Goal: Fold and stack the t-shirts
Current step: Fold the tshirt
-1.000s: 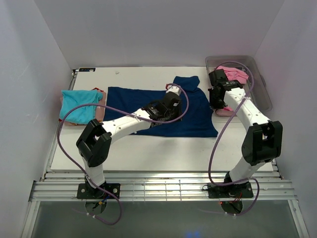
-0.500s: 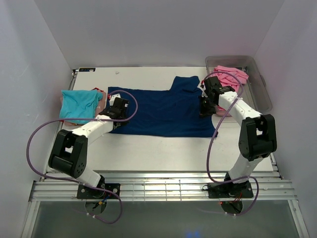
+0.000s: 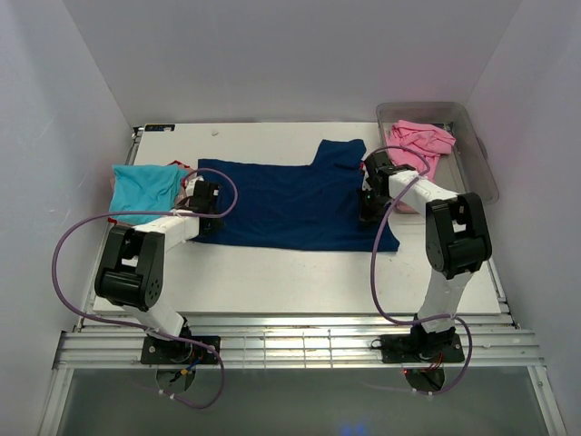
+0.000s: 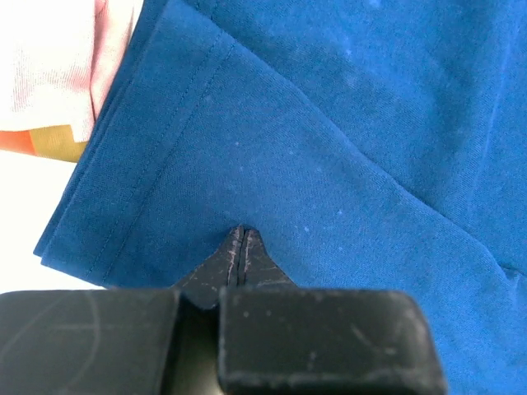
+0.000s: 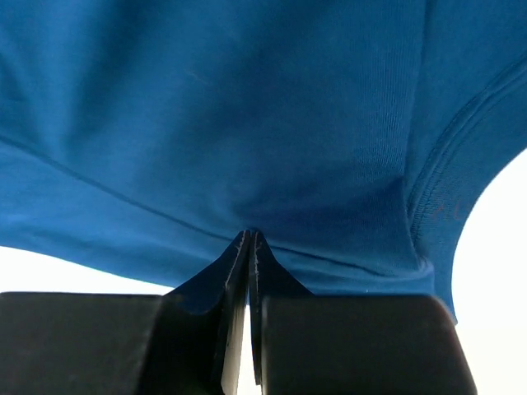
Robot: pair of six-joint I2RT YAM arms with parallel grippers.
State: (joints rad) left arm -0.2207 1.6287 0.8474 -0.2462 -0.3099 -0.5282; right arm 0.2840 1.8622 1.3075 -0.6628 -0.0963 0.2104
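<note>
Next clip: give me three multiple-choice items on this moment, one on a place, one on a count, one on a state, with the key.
1. Where is the pink shirt? A in the clear tub; B on the floor; C on a chair.
2. How many end effectors are shut on the navy shirt? A none; B one; C two.
3. How does the navy shirt lie? A spread out on the table; B folded small; C balled up.
Key: 1 A, pink cloth sits in the tub at far right. 2 C, the left end effector and right end effector each pinch blue cloth in their wrist views. 3 A, it covers the table's middle as one wide sheet.
</note>
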